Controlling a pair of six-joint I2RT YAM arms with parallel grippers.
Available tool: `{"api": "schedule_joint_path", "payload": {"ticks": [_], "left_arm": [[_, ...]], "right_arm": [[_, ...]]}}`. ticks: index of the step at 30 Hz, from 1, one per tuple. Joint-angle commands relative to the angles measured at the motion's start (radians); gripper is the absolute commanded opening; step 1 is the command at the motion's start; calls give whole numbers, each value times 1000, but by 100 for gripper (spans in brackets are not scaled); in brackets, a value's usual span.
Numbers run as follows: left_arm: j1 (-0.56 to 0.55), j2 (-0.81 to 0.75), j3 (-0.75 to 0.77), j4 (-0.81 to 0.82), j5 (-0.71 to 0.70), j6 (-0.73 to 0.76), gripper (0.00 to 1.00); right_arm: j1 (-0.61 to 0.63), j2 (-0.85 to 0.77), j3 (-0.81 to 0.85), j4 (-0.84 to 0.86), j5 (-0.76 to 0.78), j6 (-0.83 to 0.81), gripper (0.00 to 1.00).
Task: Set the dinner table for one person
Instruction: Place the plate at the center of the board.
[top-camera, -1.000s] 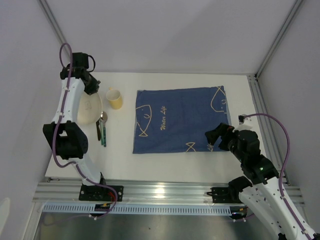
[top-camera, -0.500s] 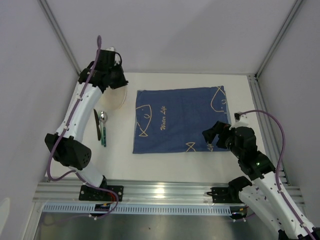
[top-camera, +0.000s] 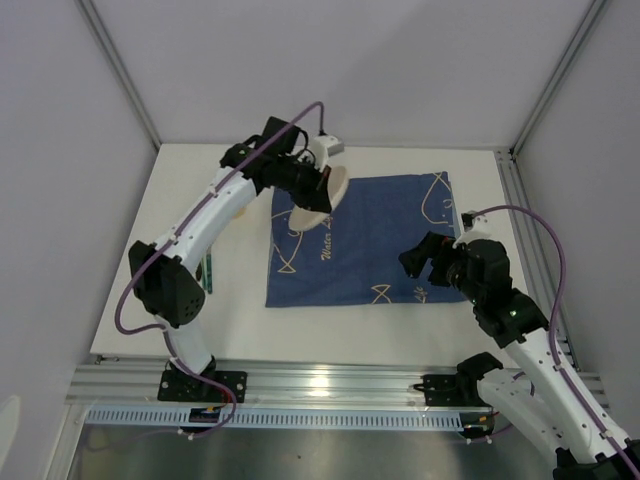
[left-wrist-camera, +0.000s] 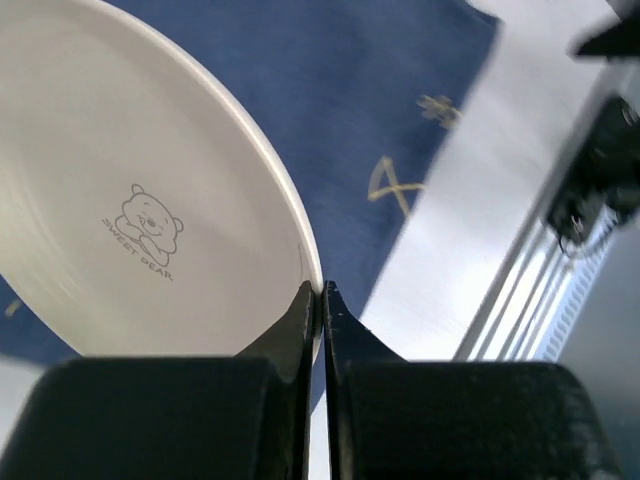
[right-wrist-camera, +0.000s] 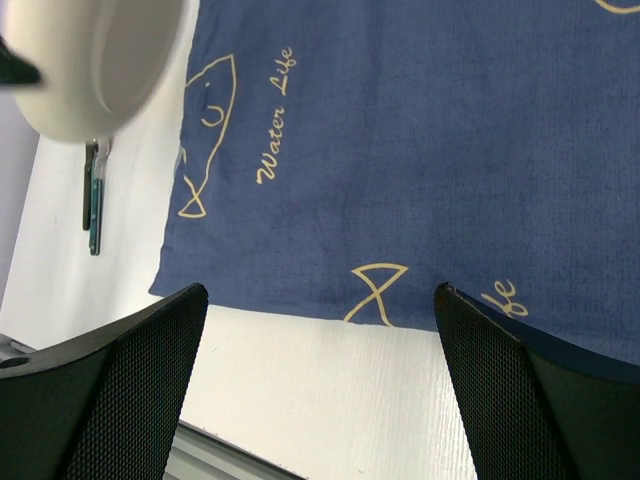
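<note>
Our left gripper (left-wrist-camera: 321, 292) pinches the rim of the white plate (left-wrist-camera: 130, 200) above the 10 o'clock corner of the blue cloth (right-wrist-camera: 450, 150); the right gripper (right-wrist-camera: 320, 292) is wide apart, empty.

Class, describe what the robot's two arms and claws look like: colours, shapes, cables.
Both the left arm and right arm have white links, black joints and a looping purple cable. The left claw and right claw are black, two-fingered; the right's fingers show a mesh texture.

We see bright, even light with soft shadows on the white table (top-camera: 240, 320). Glare streaks the front rail (top-camera: 320, 383); the left wrist view blurs toward its right side.
</note>
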Motion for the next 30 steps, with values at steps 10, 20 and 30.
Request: {"api": "schedule_joint_path", "payload": {"ticks": [10, 20, 30], "left_arm": [[-380, -61, -289, -19, -38, 379, 0], [-438, -159, -484, 84, -202, 444, 0], [-463, -150, -556, 150, -307, 438, 1]], "right_arm": [[8, 61, 94, 19, -34, -46, 99], [11, 49, 87, 5, -36, -30, 100], [16, 38, 91, 5, -21, -24, 99]]}}
